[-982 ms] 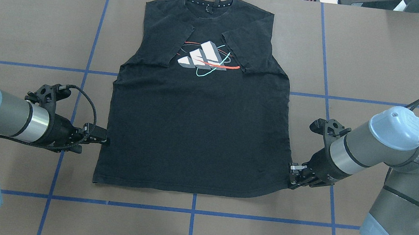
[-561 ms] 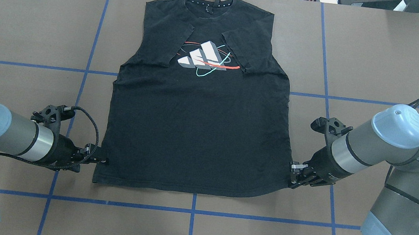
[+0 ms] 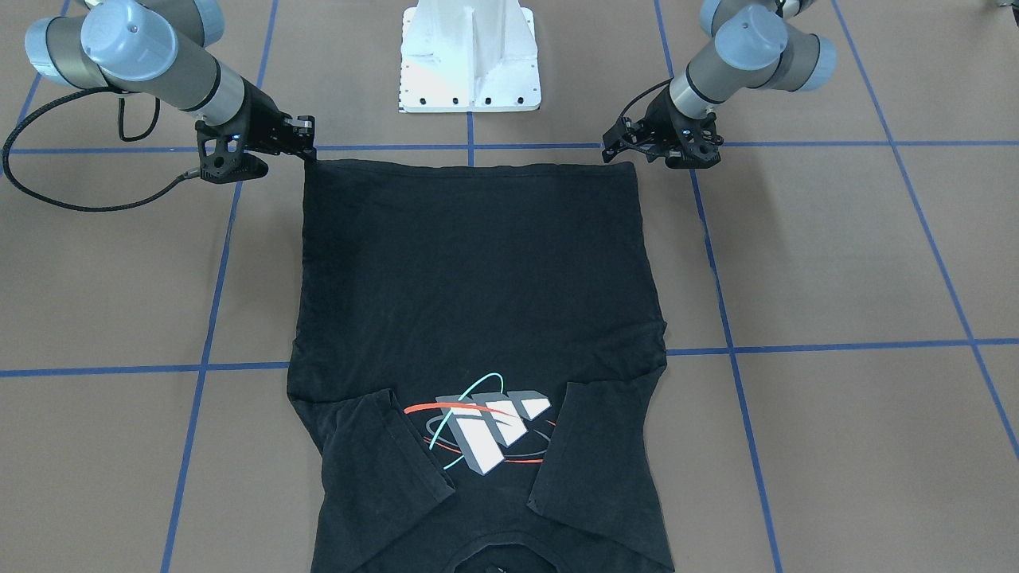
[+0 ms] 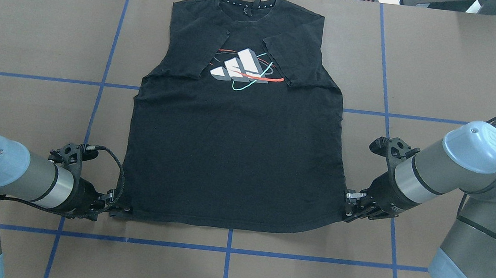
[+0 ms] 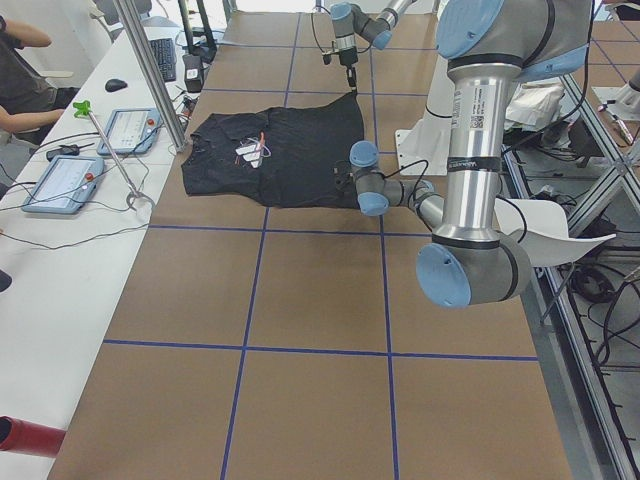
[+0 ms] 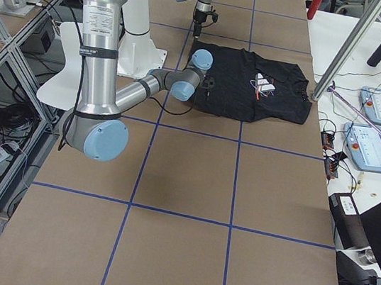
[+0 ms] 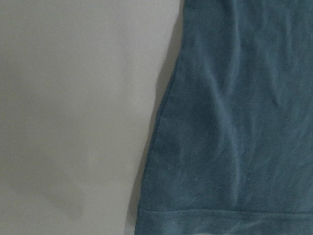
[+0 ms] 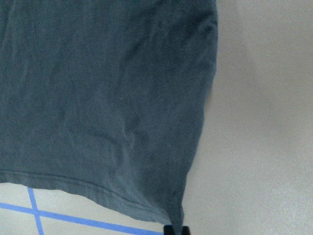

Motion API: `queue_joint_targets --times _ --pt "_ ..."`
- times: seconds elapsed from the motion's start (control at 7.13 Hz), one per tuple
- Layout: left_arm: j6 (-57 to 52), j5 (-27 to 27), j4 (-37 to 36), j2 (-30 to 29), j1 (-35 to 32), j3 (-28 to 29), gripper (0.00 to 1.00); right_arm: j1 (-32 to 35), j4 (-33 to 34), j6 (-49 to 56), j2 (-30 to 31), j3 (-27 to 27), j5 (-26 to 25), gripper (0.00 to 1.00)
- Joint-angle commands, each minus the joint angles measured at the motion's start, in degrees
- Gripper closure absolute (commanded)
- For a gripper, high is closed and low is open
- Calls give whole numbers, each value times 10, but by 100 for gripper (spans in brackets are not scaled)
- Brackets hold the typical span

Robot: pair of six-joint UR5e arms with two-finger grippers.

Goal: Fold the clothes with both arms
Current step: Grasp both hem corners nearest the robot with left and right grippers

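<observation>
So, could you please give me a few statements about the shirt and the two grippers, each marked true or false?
1. The T-shirt lies with its logo facing up. True.
2. Both sleeves are spread flat out to the sides. False: both are folded in over the chest, beside the logo.
3. The left gripper is at the collar. False: it is at the hem corner on its own side, at the end near the robot.
4. The right gripper is at the other hem corner. True.
</observation>
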State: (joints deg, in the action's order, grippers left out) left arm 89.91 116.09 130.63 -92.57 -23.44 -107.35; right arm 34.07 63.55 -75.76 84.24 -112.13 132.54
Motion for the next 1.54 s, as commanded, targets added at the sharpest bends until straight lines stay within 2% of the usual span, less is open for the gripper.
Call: queue_joint_targets --times 0.0,0.14,0.28,0.56,0.7,0.84,1.12,1.26,1.4 --pt "0 -2 0 -3 4 6 1 1 0 0 0 0 3 100" --pt "0 -2 0 -7 5 9 7 3 0 1 1 -2 3 100" --pt "0 -2 0 -12 5 13 29 4 0 1 1 -2 3 100" --pt "0 -2 0 -16 5 26 41 7 0 2 3 -2 6 100" --pt "0 -1 0 -20 5 28 52 16 0 2 3 -1 21 100" --pt "0 0 0 -21 5 25 71 21 1 2 3 -2 28 100" --pt "0 1 -13 -20 4 14 93 23 1 2 3 -2 29 100" --pt "0 1 -16 -20 3 7 100 23 1 2 4 -2 29 100" --pt "0 1 -20 -19 2 1 100 22 1 2 4 -1 29 100"
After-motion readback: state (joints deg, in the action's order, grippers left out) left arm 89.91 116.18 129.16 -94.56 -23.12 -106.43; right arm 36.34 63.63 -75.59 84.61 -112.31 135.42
